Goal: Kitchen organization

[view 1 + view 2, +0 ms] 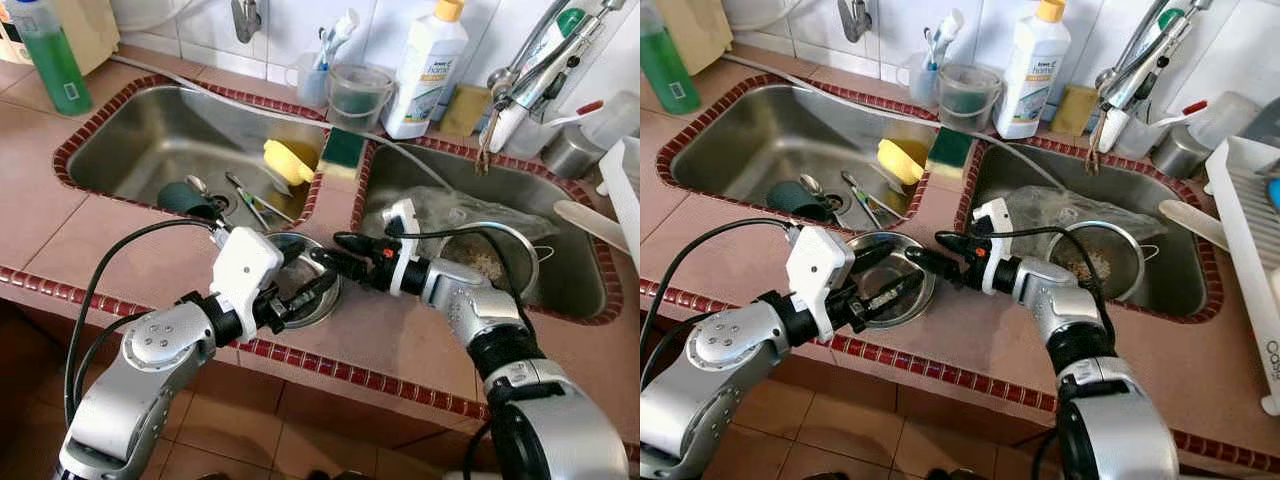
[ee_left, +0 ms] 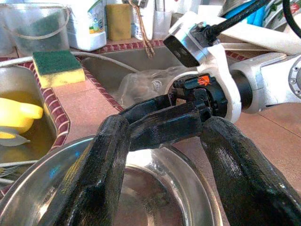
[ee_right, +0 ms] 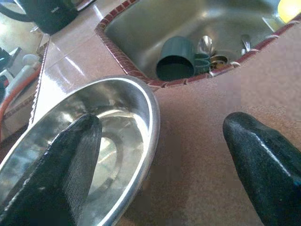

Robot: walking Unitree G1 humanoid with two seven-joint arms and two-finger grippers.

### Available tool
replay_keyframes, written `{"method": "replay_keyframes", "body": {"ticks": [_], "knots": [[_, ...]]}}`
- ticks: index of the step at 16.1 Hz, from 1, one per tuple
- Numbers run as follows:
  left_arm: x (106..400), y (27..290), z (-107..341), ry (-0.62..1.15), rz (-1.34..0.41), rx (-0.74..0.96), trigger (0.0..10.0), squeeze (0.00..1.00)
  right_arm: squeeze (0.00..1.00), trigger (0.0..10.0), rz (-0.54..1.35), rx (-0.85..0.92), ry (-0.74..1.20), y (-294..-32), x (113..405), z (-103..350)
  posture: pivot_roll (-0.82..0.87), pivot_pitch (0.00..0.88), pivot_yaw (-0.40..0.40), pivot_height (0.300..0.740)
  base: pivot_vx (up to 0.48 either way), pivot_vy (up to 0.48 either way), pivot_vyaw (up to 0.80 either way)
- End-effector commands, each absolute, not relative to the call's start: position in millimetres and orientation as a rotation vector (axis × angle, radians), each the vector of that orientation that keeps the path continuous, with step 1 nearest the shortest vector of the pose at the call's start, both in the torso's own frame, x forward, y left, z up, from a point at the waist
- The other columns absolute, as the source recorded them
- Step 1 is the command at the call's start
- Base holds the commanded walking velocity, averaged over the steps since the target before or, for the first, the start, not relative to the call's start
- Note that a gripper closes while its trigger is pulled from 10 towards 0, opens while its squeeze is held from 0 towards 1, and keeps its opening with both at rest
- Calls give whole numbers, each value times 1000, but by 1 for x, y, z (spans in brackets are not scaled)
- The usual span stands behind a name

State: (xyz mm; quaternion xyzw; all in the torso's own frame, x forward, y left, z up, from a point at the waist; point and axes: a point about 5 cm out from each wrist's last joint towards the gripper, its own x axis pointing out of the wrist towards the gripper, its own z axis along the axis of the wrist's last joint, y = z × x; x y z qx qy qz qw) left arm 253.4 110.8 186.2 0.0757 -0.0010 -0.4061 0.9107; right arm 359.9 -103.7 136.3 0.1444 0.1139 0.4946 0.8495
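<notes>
Here, in the left eye view, a round shiny steel bowl (image 1: 300, 285) is sitting on the terracotta-tiled desk (image 1: 390, 335) in front of the strip between the two steel sinks. The left end effector (image 1: 303, 283) is reaching over the bowl, fingers apart. The right end effector (image 1: 335, 253) is meeting it from the other side at the bowl's far rim, fingers spread too.

In the right eye view, a dark green plastic cup (image 1: 792, 198) is lying on its side in the left sink (image 1: 730, 135), with a yellow plastic container further along.

In the left wrist view, the two black fingers (image 2: 101, 174) are straddling the bowl.

In the right wrist view, one finger (image 3: 61, 165) is hanging inside the rim, the other outside over the desk.
</notes>
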Motion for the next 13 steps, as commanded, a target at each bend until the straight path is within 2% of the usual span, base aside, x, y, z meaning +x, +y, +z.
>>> {"method": "replay_keyframes", "body": {"ticks": [1,2,13], "knots": [[250,106,191,-22,-857,149,10000,0,0,3176,1026,298,242,-107,361,135,55,173,-167,740,0,0,0],[249,106,192,-23,-856,144,10000,0,0,0,1040,302,253,-108,359,133,54,173,-170,740,0,0,0],[247,105,197,-35,-857,137,10000,0,0,0,1109,234,316,-111,354,125,56,178,-185,740,0,0,0]]}}
